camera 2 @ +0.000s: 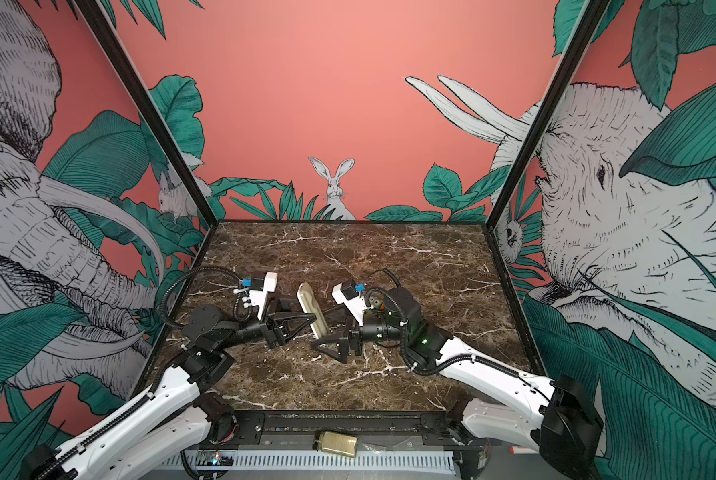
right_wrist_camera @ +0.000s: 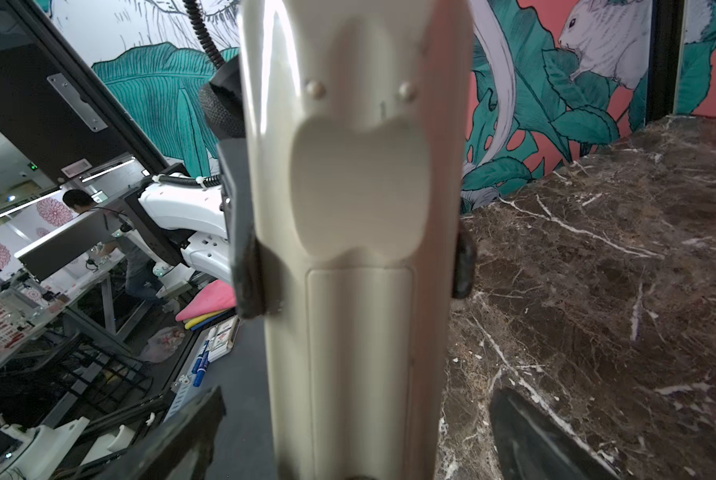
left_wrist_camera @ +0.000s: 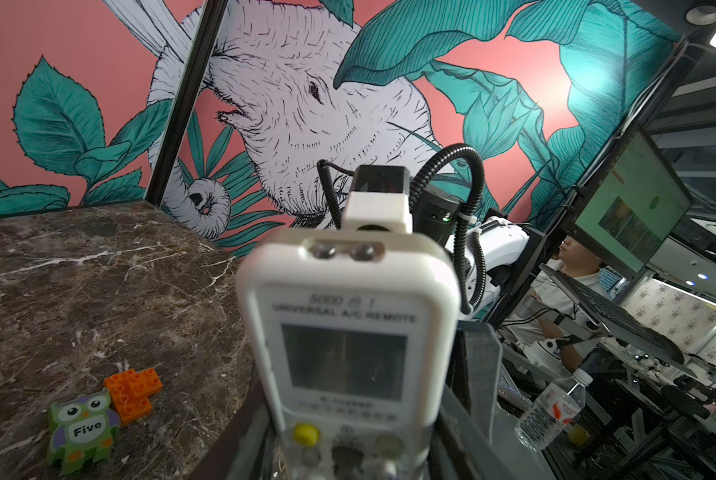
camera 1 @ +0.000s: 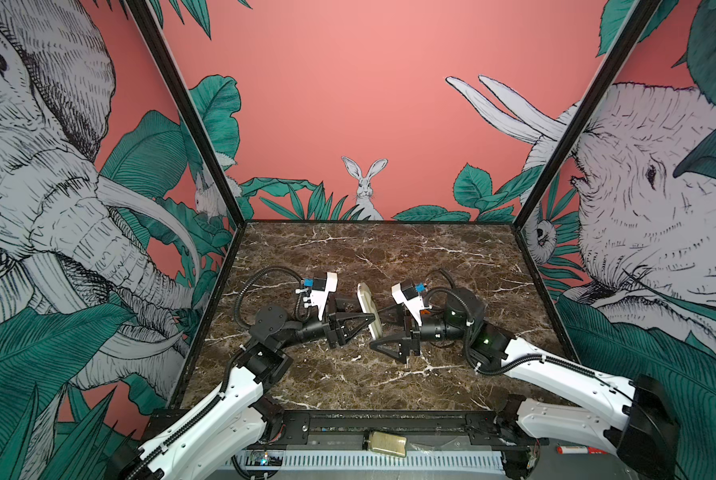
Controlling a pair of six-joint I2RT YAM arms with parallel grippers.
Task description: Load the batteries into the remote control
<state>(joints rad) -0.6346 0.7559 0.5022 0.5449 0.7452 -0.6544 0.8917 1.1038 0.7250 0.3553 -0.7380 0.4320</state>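
Surface [camera 1: 389, 257]: dark veined marble, enclosed by jungle-print walls.
Left claw [camera 1: 363, 314]: partly closed; the remote control [camera 1: 366, 298] is gripped by its long edges between the black pads [right_wrist_camera: 248, 274].
Right claw [camera 1: 376, 328]: spread wide, nothing held; its fingers are seen either side of the remote control, not touching.
Remote control: held over mid-surface between both claws, display faced toward the left claw, pale back toward the right.
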